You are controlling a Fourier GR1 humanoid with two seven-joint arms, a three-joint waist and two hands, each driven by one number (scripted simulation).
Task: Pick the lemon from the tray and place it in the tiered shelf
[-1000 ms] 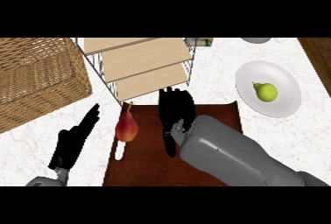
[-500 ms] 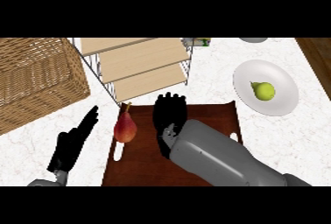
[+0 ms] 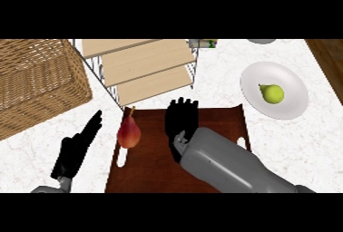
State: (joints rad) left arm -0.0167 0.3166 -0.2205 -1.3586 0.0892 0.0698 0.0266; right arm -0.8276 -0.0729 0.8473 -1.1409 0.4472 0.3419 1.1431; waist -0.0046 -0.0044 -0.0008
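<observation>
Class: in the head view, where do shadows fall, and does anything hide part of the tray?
Head view: even light, soft shadows; a faint one beside the left hand on the counter; the right hand and forearm cover much of the tray; the plate shows no glare.

One brown tray [image 3: 221, 118]. One tiered shelf [image 3: 144, 68], three wooden boards showing. One wicker basket [image 3: 36, 79]. One white plate [image 3: 289, 97], plus the edge of a round grey thing [image 3: 261, 41] at top (cut off, kind unclear). Two fruits: one red pear-shaped fruit [image 3: 129, 133] at the tray's left edge, one green pear [image 3: 272, 93] on the plate. No yellow fruit to count. One small greenish item [image 3: 209, 43] behind the shelf, too small to name. Two black hands: left hand [image 3: 77, 148], right hand [image 3: 181, 120].
</observation>
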